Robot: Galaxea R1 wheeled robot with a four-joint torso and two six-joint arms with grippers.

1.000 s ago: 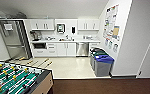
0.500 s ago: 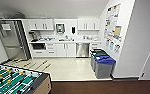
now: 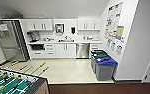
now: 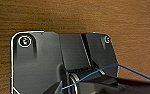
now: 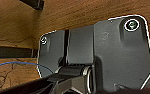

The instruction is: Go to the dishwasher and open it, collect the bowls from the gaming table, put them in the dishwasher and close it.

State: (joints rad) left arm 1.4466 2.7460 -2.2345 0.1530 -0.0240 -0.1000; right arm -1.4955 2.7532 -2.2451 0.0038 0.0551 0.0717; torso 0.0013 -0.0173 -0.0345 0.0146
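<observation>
The dishwasher (image 3: 82, 50) is the brushed-steel front under the far counter, right of the white cabinet doors, and its door is shut. It stands several metres ahead across a pale floor. The bowls are out of view and the gaming table is at near left. Both wrist views look down on brown wood-grain floor past the robot's own dark plate.
A green-field table-football table (image 3: 14, 82) fills the near left, its rods reaching over the pale floor. Grey bins with blue and green lids (image 3: 104, 67) stand along the right wall. A steel fridge (image 3: 8, 41) is at far left, with a black microwave (image 3: 37, 47) under the counter.
The whole head view has shifted a little. The table-football table now sits slightly lower in the corner, so the camera has moved. Nothing in the room itself has changed.
</observation>
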